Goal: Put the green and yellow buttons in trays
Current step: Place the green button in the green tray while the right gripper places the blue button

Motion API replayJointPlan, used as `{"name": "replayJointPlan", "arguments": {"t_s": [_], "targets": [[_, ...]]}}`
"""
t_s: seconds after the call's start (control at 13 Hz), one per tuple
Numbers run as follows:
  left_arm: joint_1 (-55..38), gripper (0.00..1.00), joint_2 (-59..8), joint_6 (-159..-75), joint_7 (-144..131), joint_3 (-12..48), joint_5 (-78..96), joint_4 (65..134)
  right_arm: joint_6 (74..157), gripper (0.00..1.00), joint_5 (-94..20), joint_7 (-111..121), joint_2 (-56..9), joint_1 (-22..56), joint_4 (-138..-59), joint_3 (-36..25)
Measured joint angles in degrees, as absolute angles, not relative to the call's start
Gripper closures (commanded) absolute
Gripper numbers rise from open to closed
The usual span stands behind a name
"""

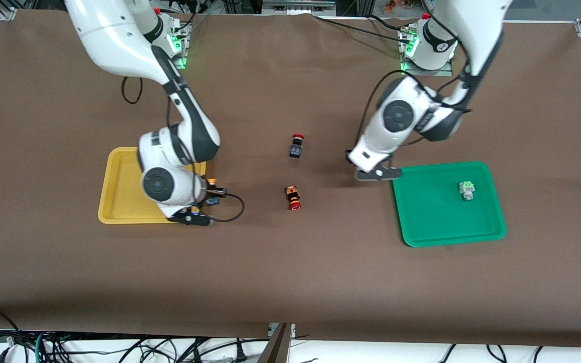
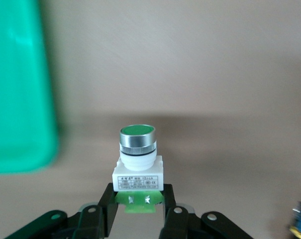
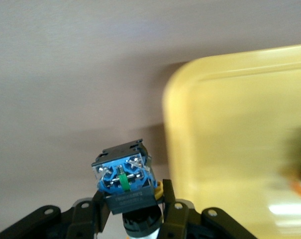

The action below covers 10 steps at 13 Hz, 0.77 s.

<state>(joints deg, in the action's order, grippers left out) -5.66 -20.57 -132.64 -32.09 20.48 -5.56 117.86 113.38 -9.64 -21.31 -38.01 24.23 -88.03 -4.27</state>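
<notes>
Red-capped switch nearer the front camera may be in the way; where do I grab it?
Take the red-capped switch by its dark body, from above, closing across its width: it lies on its side, round cap toward the camera. Busy now: left gripper holds a green button beside the green tray, right gripper a yellow button at the yellow tray's edge.
</notes>
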Motion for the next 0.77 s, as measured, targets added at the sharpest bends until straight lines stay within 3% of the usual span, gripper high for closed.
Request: {"name": "replayJointPlan", "arguments": {"t_s": [0.23,0.31,0.38,0.46,0.54,0.77], "targets": [[-1.87,1.00,-19.10,-131.97,-13.72,12.77,-5.55,117.95,110.76,0.78,-9.37,-16.87,-35.98,24.01,-90.69,-7.54],[-1.08,1.00,-19.22,-131.99,-9.21,10.71,-5.55,118.24,111.71,0.67,-9.26,-16.08,-36.08,24.00,-92.48,-7.84],[-0.84,1.00,-19.44,-132.13,-6.27,8.90,-5.55,118.59,113.70,0.45,-9.21,-14.69,-36.24,24.01,-94.50,-8.00],[-0.80,1.00,-19.88,-132.74,-4.20,7.39,-5.55,118.96,116.27,0.13,-9.20,-13.36,-36.39,24.01,-96.52,-8.10],[-0.72,1.00,-20.66,-133.72,-2.98,6.42,-5.53,119.19,118.24,0.02,-9.20,-12.52,-36.49,24.01,-98.06,-8.19],[-0.87,1.00,-24.68,-138.43,-2.75,6.17,-2.80,119.68,119.07,0.01,-9.20,-12.29,-35.43,24.09,-98.02,-8.29]]}}
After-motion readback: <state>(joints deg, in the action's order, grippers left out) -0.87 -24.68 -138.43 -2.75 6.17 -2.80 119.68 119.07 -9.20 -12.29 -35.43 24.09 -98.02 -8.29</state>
